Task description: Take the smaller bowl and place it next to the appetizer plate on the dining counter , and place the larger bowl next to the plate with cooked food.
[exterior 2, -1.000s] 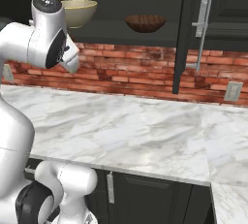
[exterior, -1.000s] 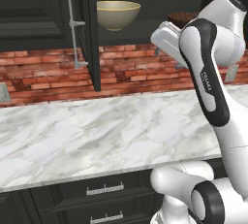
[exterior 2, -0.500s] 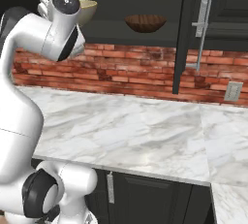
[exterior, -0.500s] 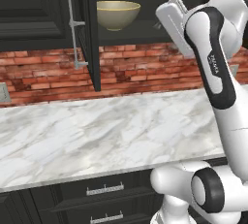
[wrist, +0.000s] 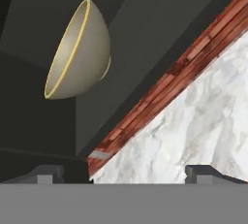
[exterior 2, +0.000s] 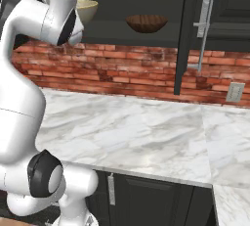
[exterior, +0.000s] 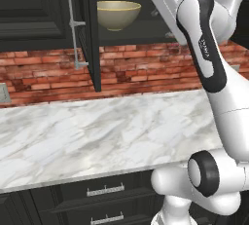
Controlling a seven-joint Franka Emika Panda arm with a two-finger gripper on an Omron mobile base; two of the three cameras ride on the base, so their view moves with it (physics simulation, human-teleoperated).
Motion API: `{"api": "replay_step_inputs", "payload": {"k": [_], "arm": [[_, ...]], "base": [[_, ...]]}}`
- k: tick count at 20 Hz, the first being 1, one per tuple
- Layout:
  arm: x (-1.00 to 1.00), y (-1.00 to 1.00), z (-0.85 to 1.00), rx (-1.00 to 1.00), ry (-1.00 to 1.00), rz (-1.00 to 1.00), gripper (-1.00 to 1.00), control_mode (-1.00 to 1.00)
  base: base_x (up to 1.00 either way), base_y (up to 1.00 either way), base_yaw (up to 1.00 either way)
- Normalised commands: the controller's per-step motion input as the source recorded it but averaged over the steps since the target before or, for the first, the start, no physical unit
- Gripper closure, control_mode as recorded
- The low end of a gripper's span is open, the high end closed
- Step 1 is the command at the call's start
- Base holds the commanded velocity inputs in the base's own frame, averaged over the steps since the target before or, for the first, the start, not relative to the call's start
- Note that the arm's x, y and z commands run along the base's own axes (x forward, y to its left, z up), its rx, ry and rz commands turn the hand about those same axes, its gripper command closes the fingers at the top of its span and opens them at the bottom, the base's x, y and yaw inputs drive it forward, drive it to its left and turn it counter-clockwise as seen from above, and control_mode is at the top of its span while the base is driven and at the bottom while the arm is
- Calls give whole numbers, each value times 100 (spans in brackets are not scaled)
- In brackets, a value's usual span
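Step in hand: reach for larger bowl; it sat on cabinet shelf [exterior 2: 146,35], left of smaller bowl; gripper [wrist: 126,172] wide open w/ nothing held, raised near shelf; next: line up on larger bowl's rim.

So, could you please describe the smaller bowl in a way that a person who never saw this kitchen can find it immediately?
Look above the marble wall counter and the red brick backsplash to the open dark cabinet. Two bowls stand apart on its shelf. The smaller bowl is the dark brown, striped wooden one nearer the open cabinet door; the larger bowl is beige with a thin yellow rim.
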Motion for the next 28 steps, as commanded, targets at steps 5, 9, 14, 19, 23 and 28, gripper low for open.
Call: {"api": "replay_step_inputs", "payload": {"k": [5, 9, 14, 19, 23, 28], "arm": [[23, 0, -7, 10, -29, 0, -100, -100], [34, 6, -3, 9, -1, -1, -100, -100], [48, 12, -3, 0, 14, 0, -100, -100], [45, 3, 0, 3, 1, 0, -100, -100], [50, 4, 0, 3, 2, 0, -100, -100], [50, 13, 0, 0, 1, 0, -100, -100]], "base": [[0, 0, 0], [0, 0, 0], [0, 0, 0], [0, 0, 0], [0, 0, 0], [0, 0, 0]]}}
